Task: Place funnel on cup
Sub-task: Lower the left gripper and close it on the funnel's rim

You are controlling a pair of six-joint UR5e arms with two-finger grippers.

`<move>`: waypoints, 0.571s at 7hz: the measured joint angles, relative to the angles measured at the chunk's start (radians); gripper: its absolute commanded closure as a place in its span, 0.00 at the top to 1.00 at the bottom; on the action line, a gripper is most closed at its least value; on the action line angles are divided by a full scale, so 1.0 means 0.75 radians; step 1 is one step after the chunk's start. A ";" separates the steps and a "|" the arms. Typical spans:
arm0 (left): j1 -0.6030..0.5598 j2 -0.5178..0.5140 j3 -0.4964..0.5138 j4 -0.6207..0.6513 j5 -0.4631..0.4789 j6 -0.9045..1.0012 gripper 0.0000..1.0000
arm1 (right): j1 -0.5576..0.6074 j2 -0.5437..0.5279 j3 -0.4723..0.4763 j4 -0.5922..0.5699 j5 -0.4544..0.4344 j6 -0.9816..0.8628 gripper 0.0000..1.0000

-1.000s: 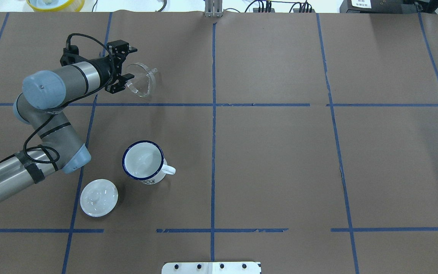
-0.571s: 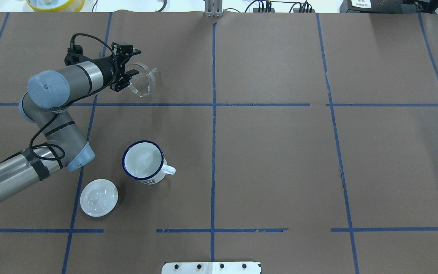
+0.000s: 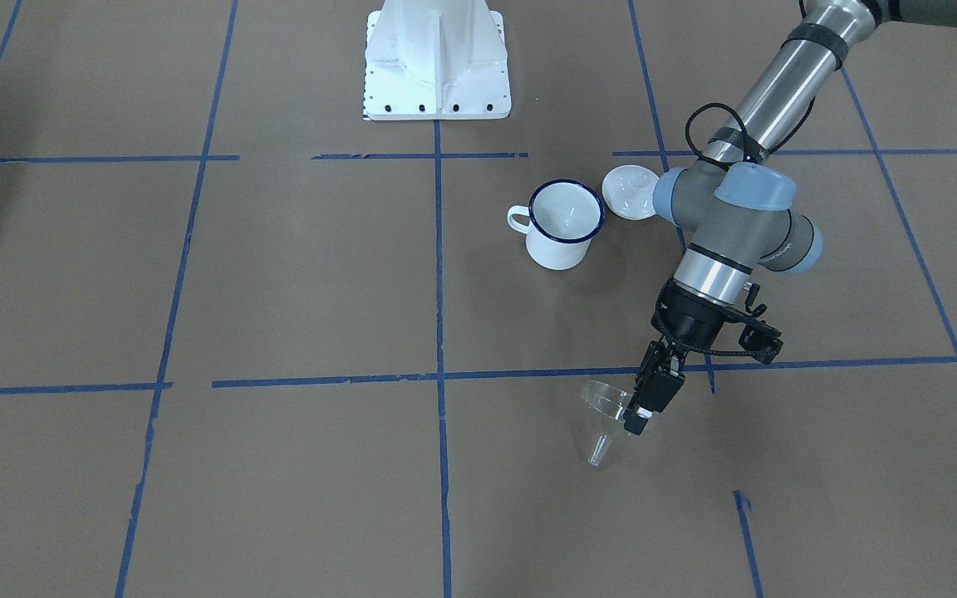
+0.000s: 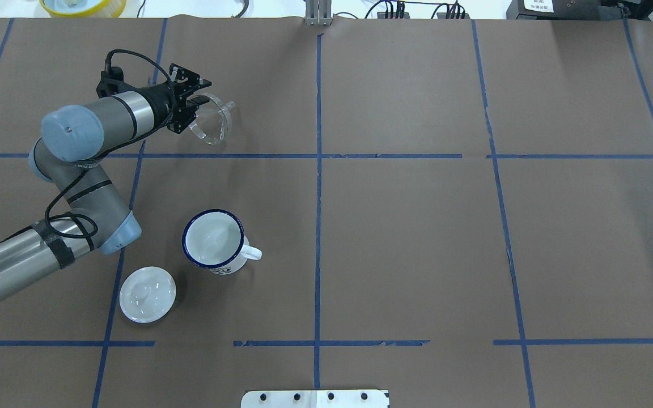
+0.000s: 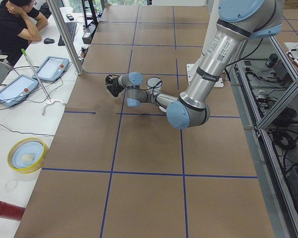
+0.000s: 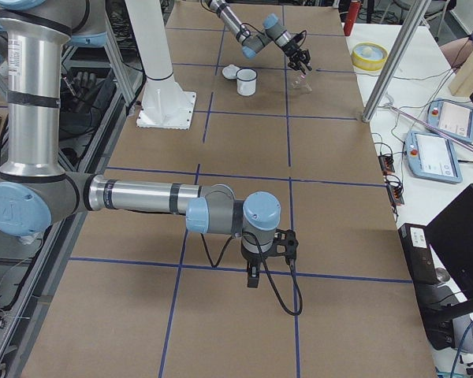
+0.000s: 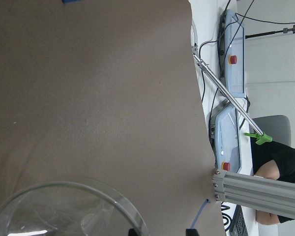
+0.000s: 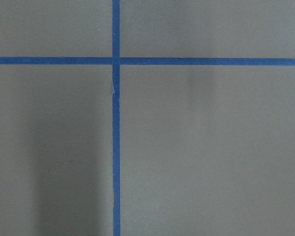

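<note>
The left end effector (image 4: 195, 113) reaches low over the brown-papered table (image 4: 417, 238), in its left half and closer to the edge away from the robot. Its jaws stand narrow and straddle the rim of the funnel (image 4: 214, 122). In the left wrist view one dark fingertip (image 7: 132, 231) shows through the clear wall and the other sits just outside it. I cannot tell whether they press on the rim.

The funnel lies tipped on its side, its wide mouth turned toward the end effector and its short spout (image 3: 599, 451) pointing toward the table's far edge. It sits just beyond a blue tape line (image 4: 247, 156) that runs along the table.

The cup (image 4: 213, 238) stands upright on the near side of that line, well apart from the funnel and closer to the robot's edge. Its mouth is open and its handle (image 4: 251, 253) points toward the table's middle. A round white lid (image 4: 147, 294) lies just beside the cup, on the side toward the table's left end and a little nearer the robot's edge.

The right end effector (image 6: 252, 277) hangs over the table's right half, pointing down near a tape line; its jaws stand wide open. Its wrist camera sees only brown paper and a tape crossing (image 8: 116, 60).

A person (image 5: 12, 22) sits at a white side desk (image 5: 15, 114) beyond the table's far edge.
</note>
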 measured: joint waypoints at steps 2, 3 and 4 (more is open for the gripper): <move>0.001 -0.002 0.009 0.000 -0.001 0.000 0.15 | 0.000 0.000 -0.001 0.000 0.000 0.000 1.00; 0.001 -0.004 0.010 0.000 -0.002 0.000 0.00 | 0.000 0.000 -0.001 0.000 0.000 0.000 1.00; 0.001 -0.007 0.011 0.000 -0.002 0.000 0.00 | 0.000 0.000 -0.001 0.000 0.000 0.000 1.00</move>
